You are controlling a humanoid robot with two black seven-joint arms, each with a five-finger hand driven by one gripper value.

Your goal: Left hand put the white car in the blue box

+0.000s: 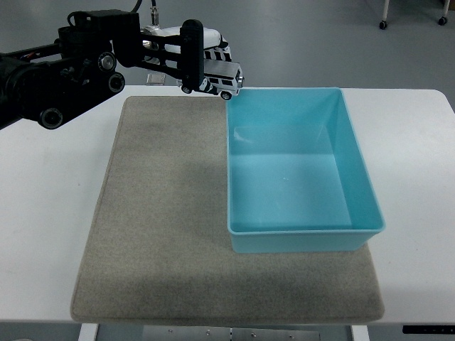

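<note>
The left arm (50, 82) is black throughout, built of blocky, angular segments with round joint housings, several of which carry small silver-grey circular caps or screw heads that catch the light. A thin black cable (142, 6) loops up from the top of the wrist section and ends in a small metallic plug, beside a glossy white shell piece on the back of the left hand (186, 57). The fingers (190, 53) are long, flat black bars with rounded tips, linked by slim parallel rods with open slots between them.
</note>
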